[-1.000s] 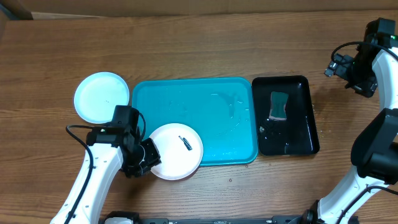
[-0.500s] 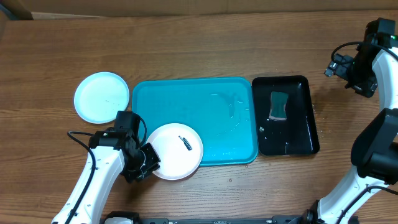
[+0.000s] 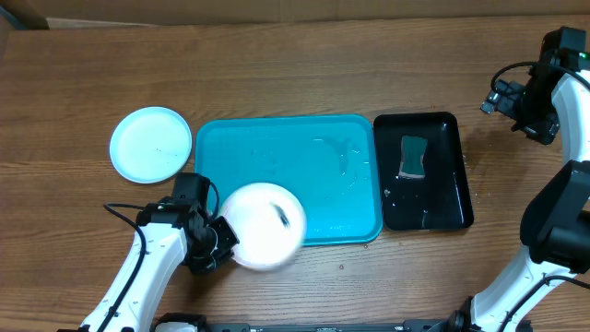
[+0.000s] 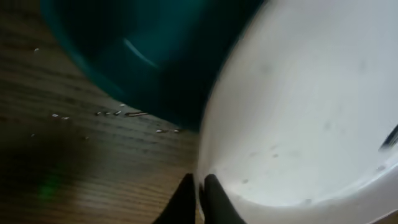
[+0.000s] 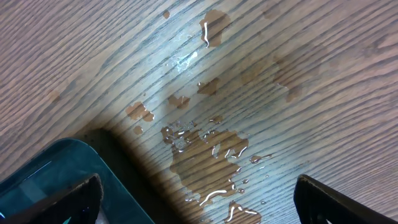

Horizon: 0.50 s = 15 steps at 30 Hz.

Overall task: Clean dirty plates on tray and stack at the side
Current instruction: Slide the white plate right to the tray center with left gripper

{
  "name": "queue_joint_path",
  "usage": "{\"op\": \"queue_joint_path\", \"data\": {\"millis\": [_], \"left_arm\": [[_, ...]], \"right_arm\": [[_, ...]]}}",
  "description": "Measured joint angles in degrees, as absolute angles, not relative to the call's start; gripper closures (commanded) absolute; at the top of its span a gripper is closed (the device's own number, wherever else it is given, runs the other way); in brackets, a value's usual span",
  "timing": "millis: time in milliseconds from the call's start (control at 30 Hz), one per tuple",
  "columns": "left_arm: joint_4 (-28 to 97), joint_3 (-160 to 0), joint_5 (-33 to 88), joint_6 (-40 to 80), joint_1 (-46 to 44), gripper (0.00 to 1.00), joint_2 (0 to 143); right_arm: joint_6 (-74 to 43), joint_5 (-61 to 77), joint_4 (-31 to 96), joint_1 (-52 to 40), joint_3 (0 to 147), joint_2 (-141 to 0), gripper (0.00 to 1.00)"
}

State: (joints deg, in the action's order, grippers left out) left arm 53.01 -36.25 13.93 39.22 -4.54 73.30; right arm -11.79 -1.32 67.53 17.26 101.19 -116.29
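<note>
Overhead: round white plate (smooth, blurred).

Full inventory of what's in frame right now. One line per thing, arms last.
turquoise tray: 1, turquoise, table centre
white plate: 1, white with a small dark mark, overhanging the turquoise tray's near-left corner
pale blue plate: 1, pale blue, on the table left of the turquoise tray
black tray: 1, black, just right of the turquoise tray, wet inside
sponge: 1, green, in the black tray
water puddle: 1 patch, clear, on the table below the right gripper
table: 1, brown wood
left gripper: 1, shut on the white plate's rim
right gripper: 1, open, empty, far right
</note>
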Motion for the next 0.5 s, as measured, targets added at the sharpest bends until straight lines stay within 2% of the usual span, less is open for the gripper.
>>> {"op": "queue_joint_path", "data": {"millis": [200, 500], "left_arm": [[51.9, -38.1, 14.3, 39.1, -4.5, 0.96, 73.3], [40.0, -40.1, 14.9, 42.8, -5.0, 0.96, 73.3]], "right_arm": [[-11.8, -1.3, 67.5, 17.3, 101.2, -116.3, 0.00], [-11.8, -1.3, 67.5, 17.3, 101.2, -116.3, 0.00]]}}
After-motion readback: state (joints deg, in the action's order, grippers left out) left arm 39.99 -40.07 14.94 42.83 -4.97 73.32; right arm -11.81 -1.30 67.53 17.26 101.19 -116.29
